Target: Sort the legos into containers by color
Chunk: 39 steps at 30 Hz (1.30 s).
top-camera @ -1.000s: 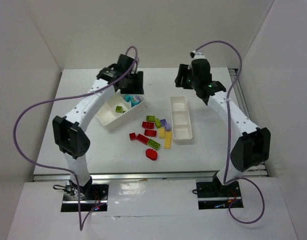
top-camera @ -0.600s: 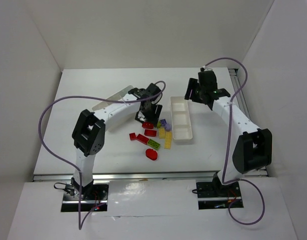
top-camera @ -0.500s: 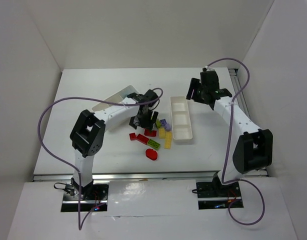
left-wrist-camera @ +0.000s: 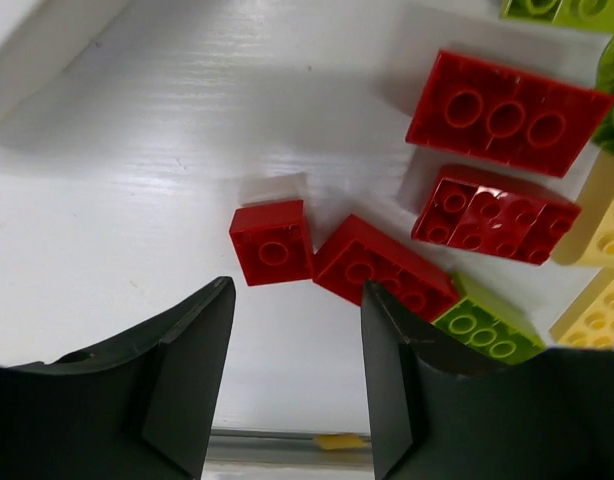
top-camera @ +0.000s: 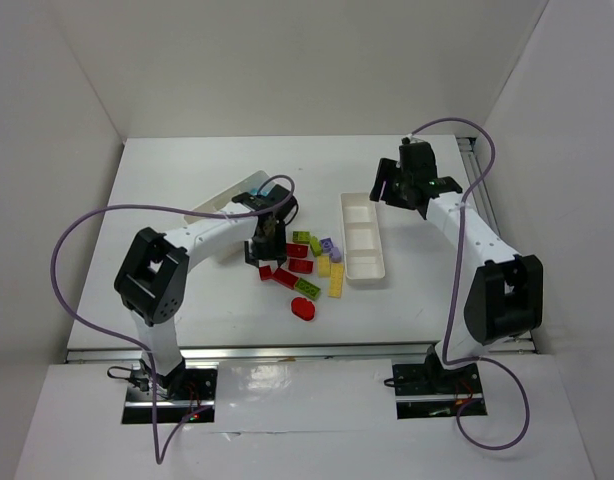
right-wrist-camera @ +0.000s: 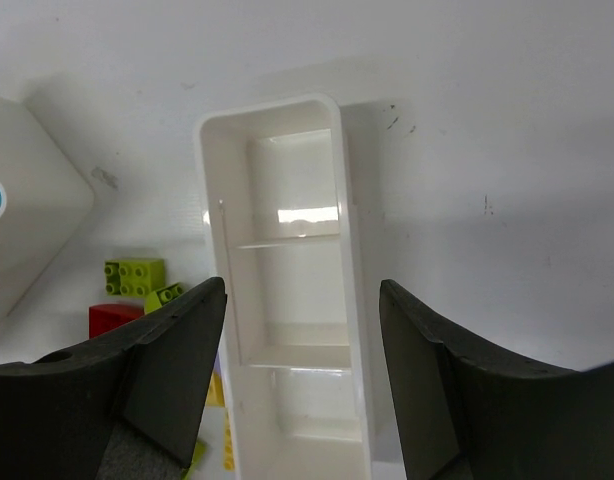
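Note:
The legos lie in a loose pile mid-table: red bricks [top-camera: 299, 258], lime ones [top-camera: 307, 289], yellow ones [top-camera: 336, 280], two lilac ones [top-camera: 327, 245] and a flat red oval [top-camera: 304, 308]. My left gripper [top-camera: 264, 250] hovers open at the pile's left edge, just above a small red brick [left-wrist-camera: 272, 243] that touches a longer red brick [left-wrist-camera: 382, 270]. Nothing sits between its fingers [left-wrist-camera: 192, 350]. My right gripper [top-camera: 389, 190] is open above the far end of the narrow container [right-wrist-camera: 349, 250], whose compartments hold nothing.
The wider container [top-camera: 219, 204] stands at the back left, partly hidden by my left arm; its corner [right-wrist-camera: 27, 200] shows in the right wrist view. More red [left-wrist-camera: 507, 110], lime [left-wrist-camera: 484, 325] and yellow [left-wrist-camera: 597, 225] bricks crowd right of the left gripper.
My left arm has swung from over the wider container to the pile, ending low over the small red brick. My right gripper has shifted slightly toward the narrow container's far end.

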### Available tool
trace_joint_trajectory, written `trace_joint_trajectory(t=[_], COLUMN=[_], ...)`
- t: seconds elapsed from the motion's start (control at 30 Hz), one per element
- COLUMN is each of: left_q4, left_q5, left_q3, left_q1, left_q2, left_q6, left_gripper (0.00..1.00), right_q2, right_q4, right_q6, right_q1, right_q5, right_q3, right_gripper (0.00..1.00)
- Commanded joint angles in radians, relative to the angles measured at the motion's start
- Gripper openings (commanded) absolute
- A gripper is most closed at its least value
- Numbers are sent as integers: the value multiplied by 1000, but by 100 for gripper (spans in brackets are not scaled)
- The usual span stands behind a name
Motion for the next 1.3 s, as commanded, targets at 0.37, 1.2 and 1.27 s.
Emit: trace_joint_trajectory(t=[0.37,1.2,1.27], left_q4=[41,-139,-139], left_q5=[-6,-138,-164], left_q3=[-51,362,362], left_q1=[63,174,224], left_q2=[63,-2,-16], left_q6=[-161,33,43], left_gripper=[67,26,26], right_q2=[30,59,59], right_q4=[-6,-16,-16], right_q6=[-20,-20,-20], right_q1=[4,4,4], right_q5=[-18,-9,0], right_q3=[10,47,47], right_gripper=[70,70,70])
